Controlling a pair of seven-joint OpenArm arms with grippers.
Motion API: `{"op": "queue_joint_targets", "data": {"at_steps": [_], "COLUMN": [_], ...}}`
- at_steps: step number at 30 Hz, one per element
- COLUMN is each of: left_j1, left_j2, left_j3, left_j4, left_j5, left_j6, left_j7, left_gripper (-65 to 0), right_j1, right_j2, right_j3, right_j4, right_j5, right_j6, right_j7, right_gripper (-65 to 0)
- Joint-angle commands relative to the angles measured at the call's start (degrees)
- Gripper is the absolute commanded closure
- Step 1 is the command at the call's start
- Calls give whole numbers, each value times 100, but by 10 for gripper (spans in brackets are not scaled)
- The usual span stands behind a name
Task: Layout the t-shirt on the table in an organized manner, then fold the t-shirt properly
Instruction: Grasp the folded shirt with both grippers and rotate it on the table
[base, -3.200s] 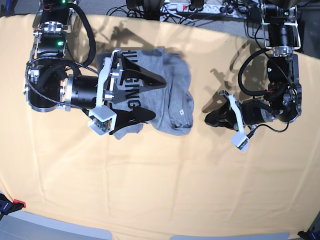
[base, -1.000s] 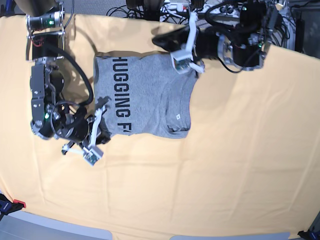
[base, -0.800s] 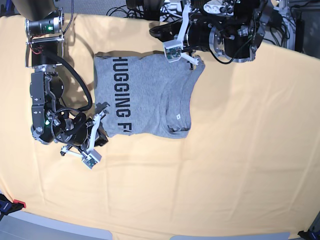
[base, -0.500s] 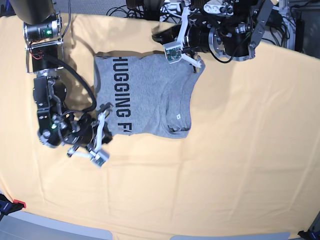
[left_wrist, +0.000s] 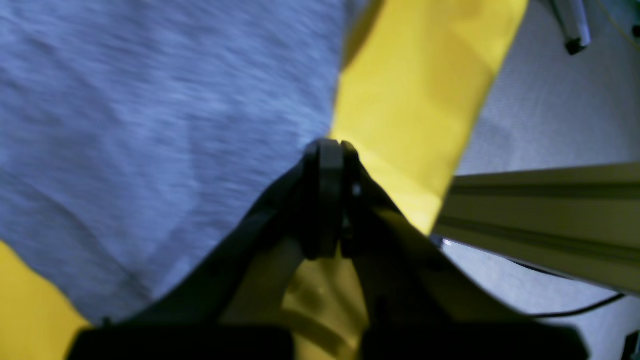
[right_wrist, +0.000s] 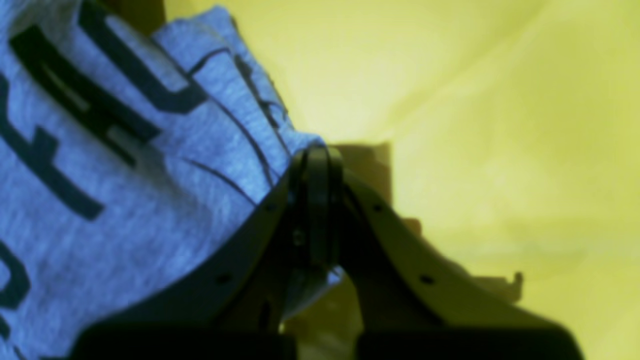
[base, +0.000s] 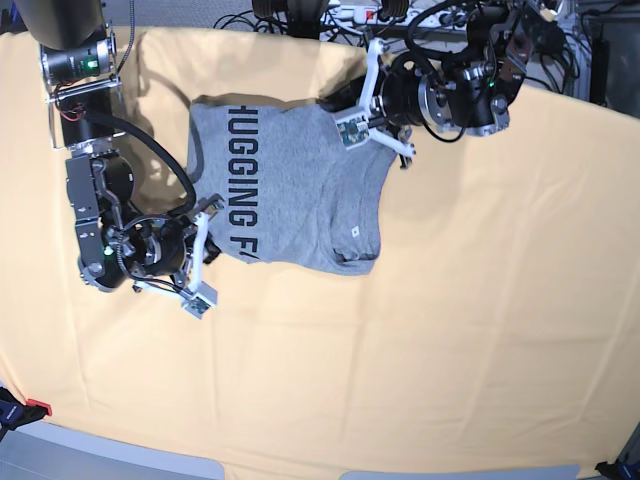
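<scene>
- While both arms reach over the yellow-orange tabletop (base: 470, 300), the grey t-shirt (base: 300, 190) lies in the far left part of it, spread but rumpled, with its black lettering (base: 238, 185) running down its left side.
- The left claw (base: 345, 105), on the arm at the far right of the base view, is pinched closed on the far edge of the t-shirt, close to the far edge of the tabletop.
- From the left wrist camera, its two dark fingers (left_wrist: 325, 165) meet tip to tip right at the border between grey fabric and yellow cloth, with a thin bit of shirt edge caught there.
- The right claw (base: 212, 215), on the arm at the left of the base view, is closed on the left-hand near corner of the t-shirt, beside the last letters of the print.
- From the right wrist camera, a fold of grey fabric with black letters bunches against the closed fingers (right_wrist: 317, 170), and a scrap of it shows below the tips.
- A small square label (base: 355, 233) sits on the right-hand part of the shirt.
- Cables and a power strip (base: 390, 12) lie beyond the far edge of the tabletop.
</scene>
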Motion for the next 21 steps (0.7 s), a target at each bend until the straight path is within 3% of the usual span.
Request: {"op": "queue_joint_targets", "data": {"at_steps": [1,11,21], "left_j1": [-101,-1108,-2382], "left_j2": [-9,4,170], "left_j3": [-24,-22,-22], "left_j4": [-31,-1473,-2271], "left_j5": [-74,-79,-76], "left_j6": [-30,-30,-20], "left_j7": [-166,-417,-719], "left_gripper": [0,0,0], "right_j1": [120,-463,-1665], "right_j2": [140,828,1506], "right_j3": [24,28,31], "right_j4": [83,450,1891], "right_j5": [144,1067,1143], "right_j6": [22,9,-737], "right_j7": [-107,-227,-205], "right_gripper": [0,0,0]}}
